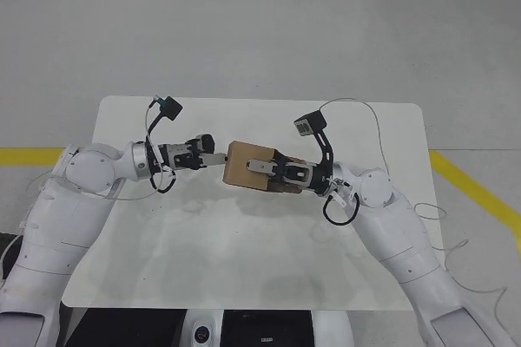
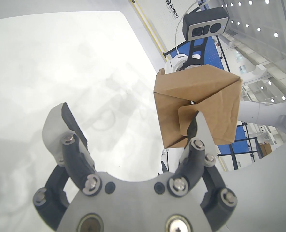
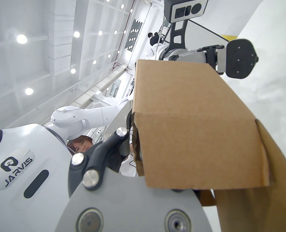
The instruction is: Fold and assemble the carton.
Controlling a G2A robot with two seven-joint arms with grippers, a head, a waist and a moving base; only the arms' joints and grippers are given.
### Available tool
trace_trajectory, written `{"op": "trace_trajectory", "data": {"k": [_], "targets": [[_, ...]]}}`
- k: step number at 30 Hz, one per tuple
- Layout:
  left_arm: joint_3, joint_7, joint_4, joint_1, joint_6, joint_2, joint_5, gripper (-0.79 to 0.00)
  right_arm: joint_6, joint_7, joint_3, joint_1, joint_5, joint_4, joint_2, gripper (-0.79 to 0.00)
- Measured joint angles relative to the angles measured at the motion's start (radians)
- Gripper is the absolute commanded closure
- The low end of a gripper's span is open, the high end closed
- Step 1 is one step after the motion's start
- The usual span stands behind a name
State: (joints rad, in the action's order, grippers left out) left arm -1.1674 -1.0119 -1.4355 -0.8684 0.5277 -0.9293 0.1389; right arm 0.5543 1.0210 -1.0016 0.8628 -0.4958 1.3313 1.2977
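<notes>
Closest of all is the left gripper. Its two fingers stand wide apart with nothing between them. The tip of one finger touches the folded end of the carton.

The white table is the biggest thing here. The brown carton does not sit on it. It is held up in the air over the middle of the table, a bit nearer the far edge than the near edge. The right gripper is closed on the carton, with one finger lying flat across its top side.

The carton's long way runs side to side, about in line with the table's far edge, from one gripper to the other. The end with the folded end flaps points at the left gripper. A thin gap shows where those flaps meet, so I think that end is not shut tight yet. The other end points back at the right arm, and a loose flap hangs there.

The job now looks like pressing the last end flap in. To do it well, the right gripper should hold tight so the carton cannot slide. The left finger should push straight along the carton's long way, on the middle of the flap, slow and gentle. A crooked or hard push could bend the cardboard or pop the other flaps open.
</notes>
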Motion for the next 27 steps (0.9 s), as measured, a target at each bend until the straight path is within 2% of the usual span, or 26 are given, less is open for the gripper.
{"op": "trace_trajectory", "data": {"k": [8,27], "targets": [[0.028,-0.022,0.017,0.011,0.034,-0.007,0.032,-0.785,0.009,0.016,0.002,-0.004,-0.019,-0.002,0.002,0.000],[0.062,-0.031,0.033,0.039,0.036,-0.018,0.050,-0.785,0.015,0.029,0.009,-0.009,-0.026,-0.007,0.007,0.000]]}}
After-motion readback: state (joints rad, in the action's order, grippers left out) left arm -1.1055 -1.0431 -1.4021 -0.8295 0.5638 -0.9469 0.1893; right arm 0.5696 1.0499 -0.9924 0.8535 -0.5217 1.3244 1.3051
